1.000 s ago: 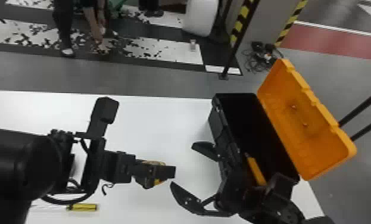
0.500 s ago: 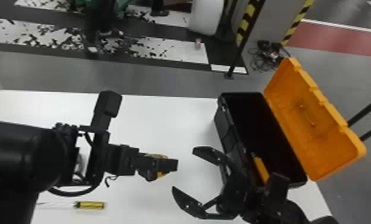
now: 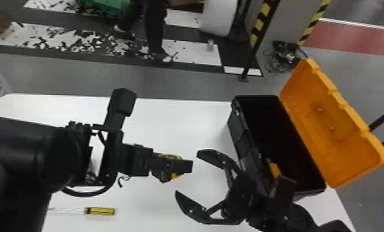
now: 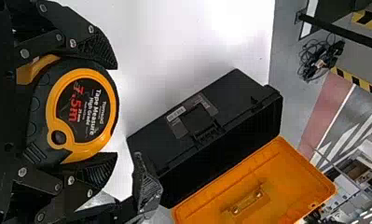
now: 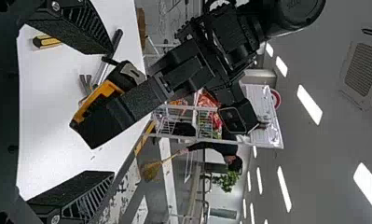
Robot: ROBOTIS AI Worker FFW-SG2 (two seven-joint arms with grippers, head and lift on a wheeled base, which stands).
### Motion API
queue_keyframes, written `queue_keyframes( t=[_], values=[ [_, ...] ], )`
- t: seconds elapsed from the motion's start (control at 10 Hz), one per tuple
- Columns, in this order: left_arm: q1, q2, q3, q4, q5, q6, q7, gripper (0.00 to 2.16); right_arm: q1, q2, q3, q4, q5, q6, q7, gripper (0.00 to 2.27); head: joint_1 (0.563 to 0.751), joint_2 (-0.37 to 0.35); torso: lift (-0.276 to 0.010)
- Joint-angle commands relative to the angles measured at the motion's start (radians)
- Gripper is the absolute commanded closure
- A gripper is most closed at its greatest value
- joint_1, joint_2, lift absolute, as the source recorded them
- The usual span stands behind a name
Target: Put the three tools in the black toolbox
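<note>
The left gripper is shut on the black and yellow tape measure, above the white table. In the left wrist view the tape measure sits between the fingers of the left gripper. My right gripper is open, its spread fingers facing the tape measure's side. From the right wrist, the right gripper has the tape measure beyond its fingers, apart from them. The black toolbox stands open at the right, an orange piece at its near part. A yellow-handled screwdriver lies front left.
The toolbox's orange lid leans out to the right. In the right wrist view, a dark-handled tool and grey prongs lie on the table. Behind the table stands a striped post.
Both grippers have drawn slightly closer together, the left moving right with the tape measure and the right moving left from the toolbox. The head view has shifted a little.
</note>
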Motion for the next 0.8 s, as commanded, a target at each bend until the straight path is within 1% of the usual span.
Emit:
queue_keyframes(
  t=[0.0, 0.2, 0.3, 0.7],
  values=[
    [-0.014, -0.003, -0.001, 0.003, 0.002, 0.004, 0.000, 1.83, -0.003, 0.007, 0.006, 0.000, 0.002, 0.026, -0.003, 0.07, 0.695, -0.168, -0.055],
    [-0.011, -0.003, 0.001, 0.015, 0.024, 0.004, 0.001, 1.83, -0.017, 0.017, 0.024, 0.008, 0.017, 0.032, -0.009, 0.07, 0.695, -0.163, -0.055],
    [-0.005, -0.003, 0.001, 0.023, 0.025, 0.004, 0.003, 1.83, -0.026, 0.030, 0.026, 0.009, 0.026, 0.041, -0.009, 0.07, 0.695, -0.159, -0.055],
    [-0.002, -0.003, -0.001, 0.023, 0.036, 0.004, 0.003, 1.83, -0.041, 0.051, 0.029, 0.009, 0.028, 0.081, -0.008, 0.10, 0.695, -0.148, -0.055]
  ],
)
